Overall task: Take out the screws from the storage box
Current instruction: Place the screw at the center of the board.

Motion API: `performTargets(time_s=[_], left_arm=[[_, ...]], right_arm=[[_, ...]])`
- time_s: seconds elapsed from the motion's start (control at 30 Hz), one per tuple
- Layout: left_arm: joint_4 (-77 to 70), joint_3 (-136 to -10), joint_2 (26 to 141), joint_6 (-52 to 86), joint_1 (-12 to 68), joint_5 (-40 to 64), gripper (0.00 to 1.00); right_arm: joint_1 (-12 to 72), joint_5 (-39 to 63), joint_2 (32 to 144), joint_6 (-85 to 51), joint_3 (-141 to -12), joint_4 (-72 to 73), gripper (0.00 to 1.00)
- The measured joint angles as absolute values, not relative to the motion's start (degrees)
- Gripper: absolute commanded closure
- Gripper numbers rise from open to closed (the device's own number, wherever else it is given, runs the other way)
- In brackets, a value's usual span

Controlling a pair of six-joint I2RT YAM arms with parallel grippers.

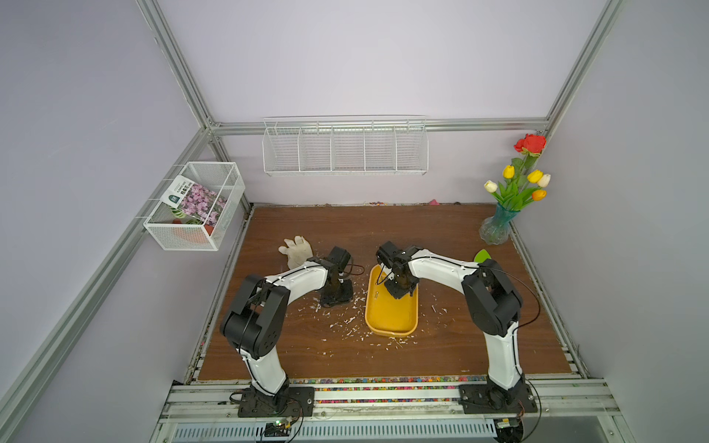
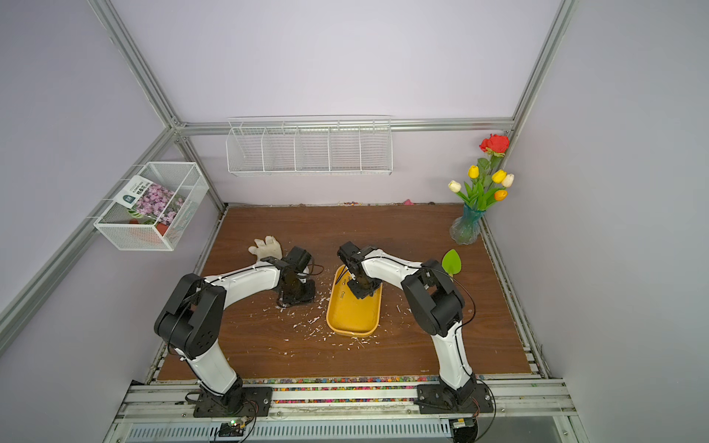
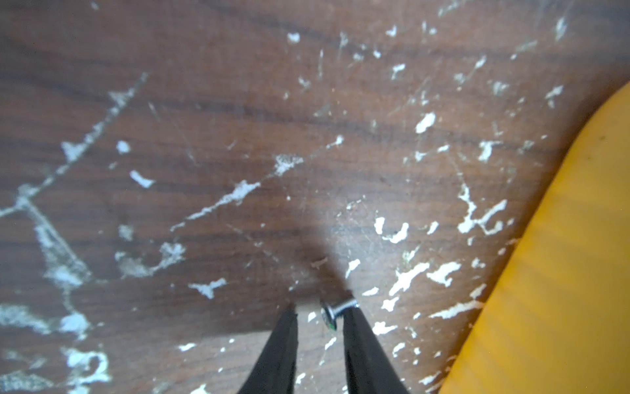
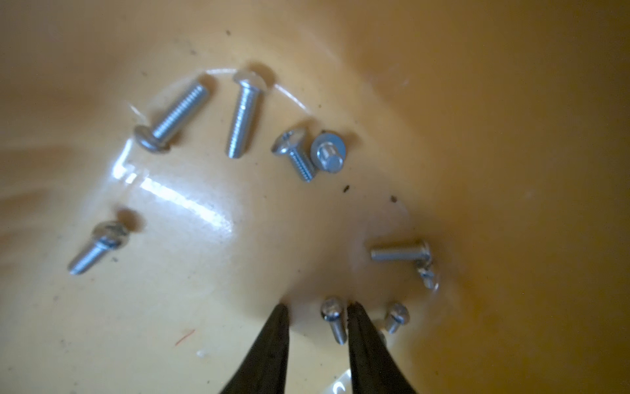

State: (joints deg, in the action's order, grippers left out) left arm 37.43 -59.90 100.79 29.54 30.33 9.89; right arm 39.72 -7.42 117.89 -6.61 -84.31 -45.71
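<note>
While loose, nine screws (image 4: 242,112), one box (image 4: 511,136)

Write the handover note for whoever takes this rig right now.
Left gripper: open, low over the table beside the storage box. One screw sits at a fingertip, unclamped, outside the box.
Right gripper: open, down inside the box, fingers straddling the next screw, not yet pinched.
Done: at least that one screw is out.
Left: at least eight screws lie loose on the box floor around the right gripper.
</note>
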Motion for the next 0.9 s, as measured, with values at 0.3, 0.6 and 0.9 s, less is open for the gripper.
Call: performTargets(time_s=[0.3,0.6,0.9], left_arm=[[37.3,-60.0,100.8,29.6,30.3,10.3,0.59],[37.5,-60.2,100.8,29.7,30.3,10.4,0.57],[39.9,-61.6,99.9,29.3,30.3,8.7,0.52]], right_arm=[[39.7,-6.2,117.7,-6.8,-83.7,-45.2,0.83],[39.7,-5.7,117.5,-7.2,-83.4,-44.8,1.00],[39.7,-4.0,116.4,-8.4,-83.4,-45.4,1.00]])
